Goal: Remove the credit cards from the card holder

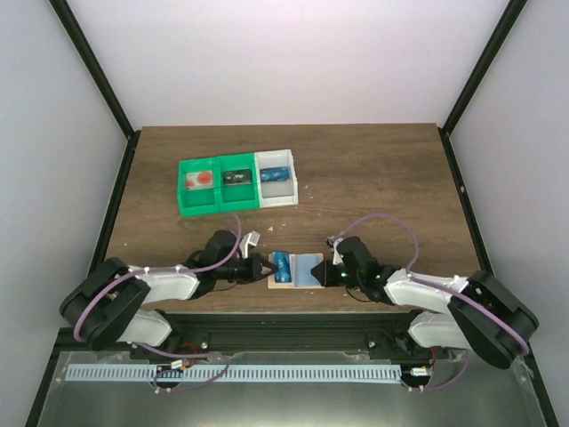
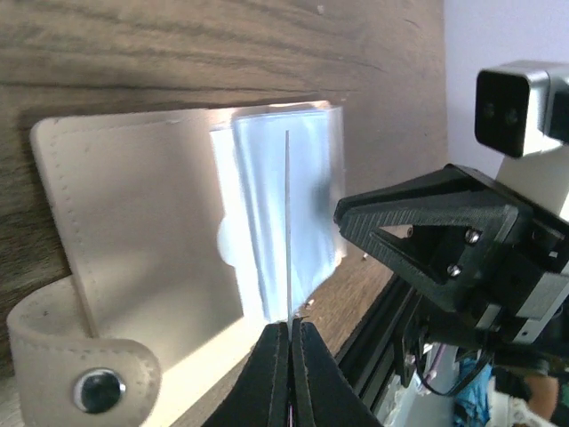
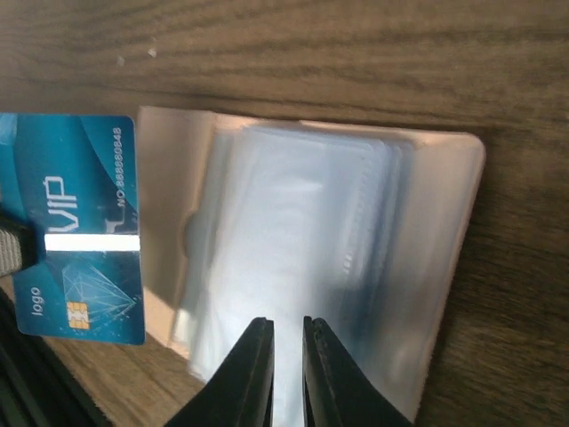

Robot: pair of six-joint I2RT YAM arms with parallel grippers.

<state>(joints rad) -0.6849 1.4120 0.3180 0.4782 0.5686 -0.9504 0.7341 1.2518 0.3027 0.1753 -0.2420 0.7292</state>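
On the dark wood-grain table point(image 1: 373, 178) I see a green plastic two-compartment bin point(image 1: 213, 212) with a red-marked item point(image 1: 203, 178) in one cell and a dark item point(image 1: 236, 176) in the other. The white plastic bin point(image 1: 277, 202) touching it holds a small blue object point(image 1: 277, 173).

Near the table's front edge lies the flat tan stitched card holder point(image 2: 133, 231), opened. Glare washes out its clear glossy plastic sleeves point(image 3: 302, 240), so I cannot tell whether cards sit inside.

The left gripper point(image 2: 290, 331) is clamped on a thin blue chip card printed "VIP" point(image 3: 80, 231), outside the pockets at the holder's end nearer that arm. The right gripper point(image 3: 287, 351) hovers over the sleeves, jaws a slit apart; whether they pinch the plastic I cannot tell.

A rounded strap with a metal snap point(image 2: 98, 389) curls from the holder, cut off by my left wrist view.
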